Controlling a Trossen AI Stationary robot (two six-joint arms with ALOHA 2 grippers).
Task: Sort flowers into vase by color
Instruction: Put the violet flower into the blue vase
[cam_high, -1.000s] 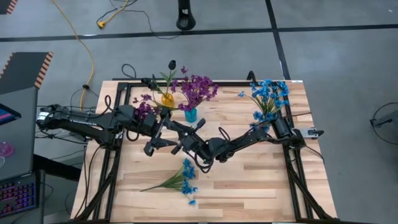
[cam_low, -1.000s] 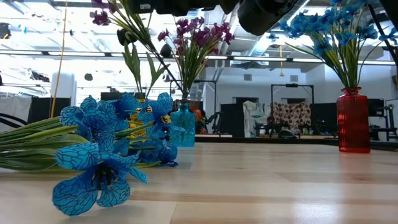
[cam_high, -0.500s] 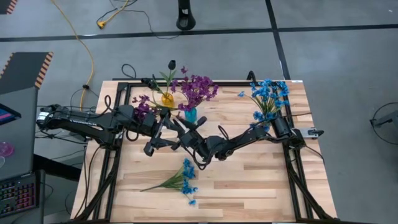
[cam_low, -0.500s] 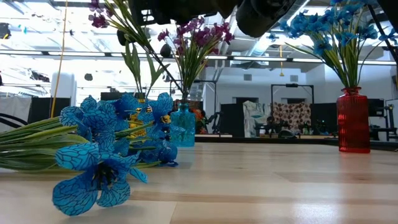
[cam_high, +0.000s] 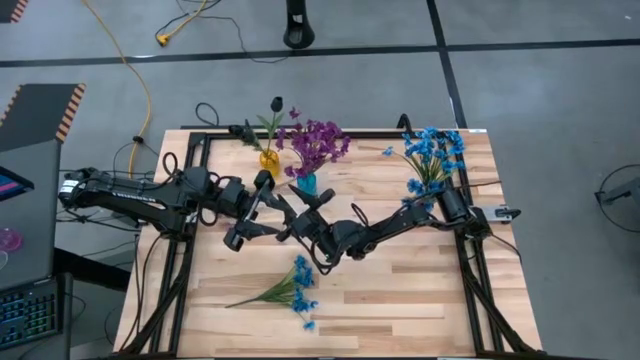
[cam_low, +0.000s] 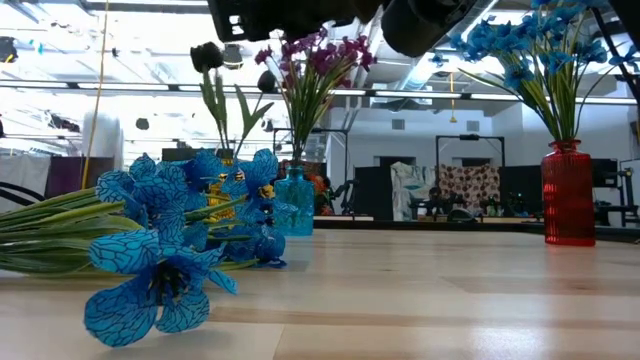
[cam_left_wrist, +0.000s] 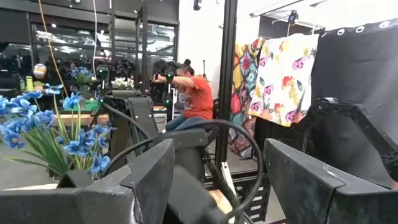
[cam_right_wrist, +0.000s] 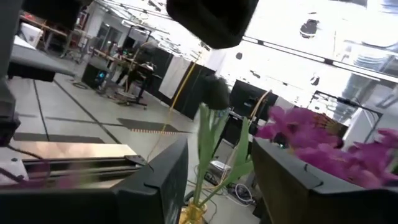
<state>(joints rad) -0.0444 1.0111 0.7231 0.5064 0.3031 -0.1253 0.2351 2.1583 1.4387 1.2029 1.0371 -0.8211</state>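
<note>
My left gripper (cam_high: 258, 212) and my right gripper (cam_high: 292, 218) face each other above mid-table, both open with nothing between the fingers (cam_left_wrist: 155, 180) (cam_right_wrist: 161, 180). Beyond them stand a yellow vase (cam_high: 269, 158) holding a dark-blossomed flower (cam_high: 277, 104) and a blue vase (cam_high: 306, 185) holding purple flowers (cam_high: 318, 143). A red vase (cam_low: 568, 195) at the far right holds blue flowers (cam_high: 432, 155). More blue flowers (cam_high: 292, 288) lie flat on the near part of the table. A purple blur (cam_right_wrist: 28, 176) shows low in the right wrist view.
The table's black frame rails (cam_high: 196, 160) run along its left, far and right edges. Bare wood (cam_high: 400, 290) lies near the front right. Beyond the table a person in an orange shirt (cam_left_wrist: 194, 93) sits in the room.
My right gripper has opened. The purple flower that stuck out over my left arm's wrist, its stem slanting toward the blue vase, no longer shows in the high or low view. The arms have stayed where they were.
</note>
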